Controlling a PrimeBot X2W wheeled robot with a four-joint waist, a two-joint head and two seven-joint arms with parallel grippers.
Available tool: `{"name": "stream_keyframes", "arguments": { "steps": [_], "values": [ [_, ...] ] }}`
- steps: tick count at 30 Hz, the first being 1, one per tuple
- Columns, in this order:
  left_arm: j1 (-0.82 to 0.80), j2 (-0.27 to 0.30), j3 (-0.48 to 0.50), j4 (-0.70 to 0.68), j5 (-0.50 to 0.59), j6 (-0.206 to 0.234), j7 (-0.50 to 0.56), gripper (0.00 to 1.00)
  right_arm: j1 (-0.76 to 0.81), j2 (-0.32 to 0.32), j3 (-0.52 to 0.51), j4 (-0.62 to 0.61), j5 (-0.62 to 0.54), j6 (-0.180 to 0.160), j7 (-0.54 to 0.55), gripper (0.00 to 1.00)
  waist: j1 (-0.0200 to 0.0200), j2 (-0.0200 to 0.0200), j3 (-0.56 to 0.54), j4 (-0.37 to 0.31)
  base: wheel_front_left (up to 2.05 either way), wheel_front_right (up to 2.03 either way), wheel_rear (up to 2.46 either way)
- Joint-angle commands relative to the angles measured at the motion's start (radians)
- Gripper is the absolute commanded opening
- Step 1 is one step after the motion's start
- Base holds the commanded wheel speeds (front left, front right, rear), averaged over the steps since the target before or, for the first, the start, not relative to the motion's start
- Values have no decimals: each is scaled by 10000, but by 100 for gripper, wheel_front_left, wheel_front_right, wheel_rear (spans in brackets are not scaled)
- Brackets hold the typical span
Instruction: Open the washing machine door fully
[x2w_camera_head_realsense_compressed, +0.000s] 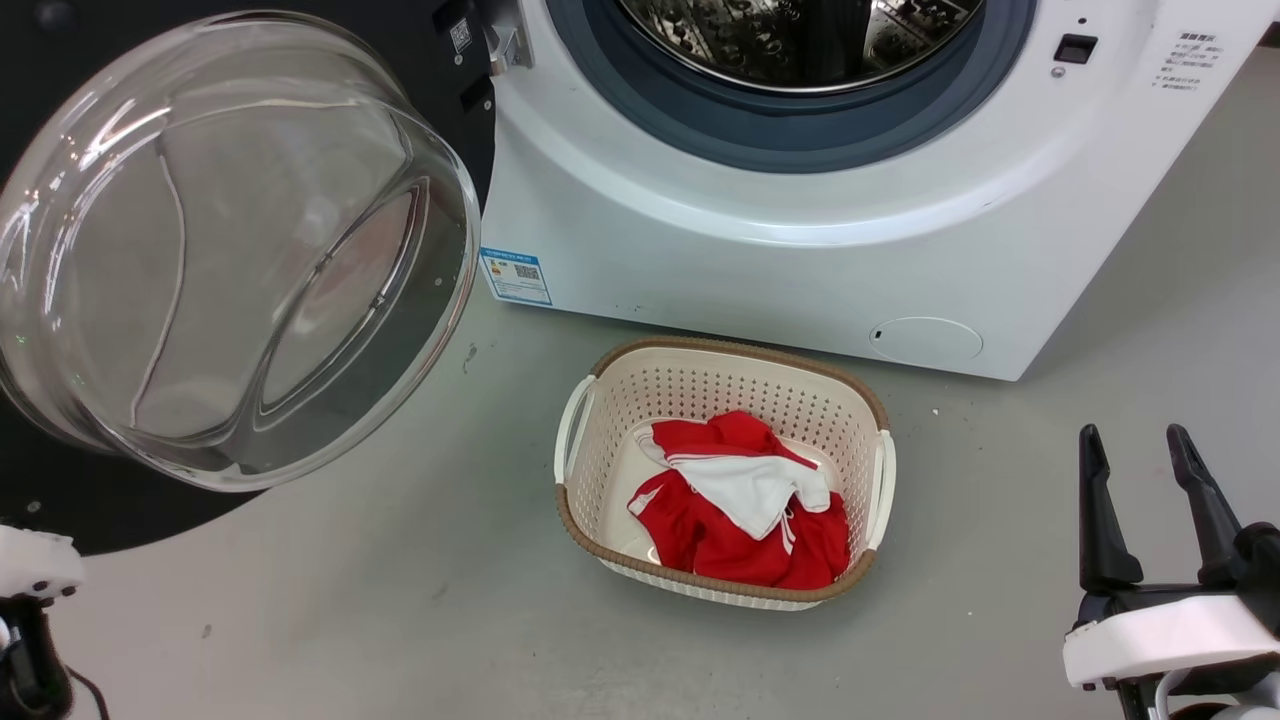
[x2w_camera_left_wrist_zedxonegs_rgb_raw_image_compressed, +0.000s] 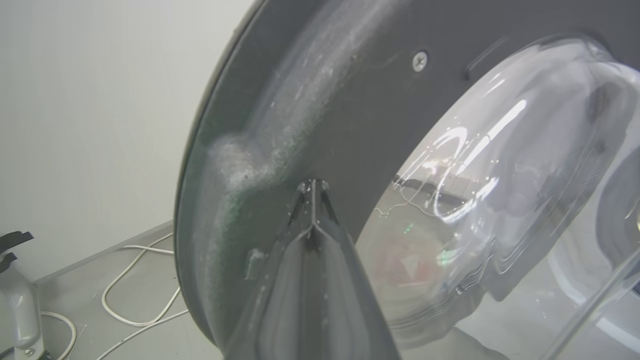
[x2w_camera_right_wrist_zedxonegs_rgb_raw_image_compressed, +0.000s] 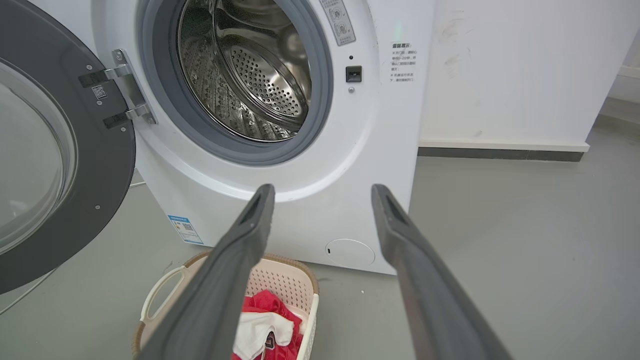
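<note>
The washing machine door stands swung wide off the washer, hung on a metal hinge at the front's left side; in the head view it sits at 9 to 10 o'clock, inner face and bulging glass bowl towards the camera, its black disc cut off by the top and left edges. The steel drum lies uncovered inside the grey ring, though the head view crops it at 12 o'clock.

The left hand has its two fingers pressed together with nothing between them; the tips lie at the door's dark inner band at about 9 o'clock of the bowl, and whether they touch it cannot be told; dusty smears blur the band there. At 8 o'clock in the head view a pale piece of the left arm shows, cut by the frame. White cables trail on the floor behind.

The right hand hangs at 4 o'clock, fingers spread and empty, well apart from the door; its own camera sees the hand aimed at the washer's front.

A basket sits on the floor just before the washer, holding red and white clothes; what garments they are is unclear.
</note>
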Motion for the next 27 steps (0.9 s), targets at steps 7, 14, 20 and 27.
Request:
{"name": "stream_keyframes", "arguments": {
  "steps": [7,14,20,27],
  "values": [
    [1000,-752,-178,-1243,1151,-51,-57,0,2,15,107,226,107,-7,-197,100,-1,0,-458,-136,0,0,0],
    [2008,-1505,-1179,-2482,2129,-12,-52,0,171,15,264,436,114,-7,-280,100,-1,0,-938,-466,0,0,0],
    [1910,-1965,-2541,-2849,2757,-268,23,0,200,14,372,456,0,-7,-260,100,-1,0,-1157,-933,0,0,0],
    [920,-2209,-3547,-2307,3065,-735,93,0,197,15,437,363,-170,-7,-225,100,-1,0,-1268,-1634,0,0,0]
  ]
}}
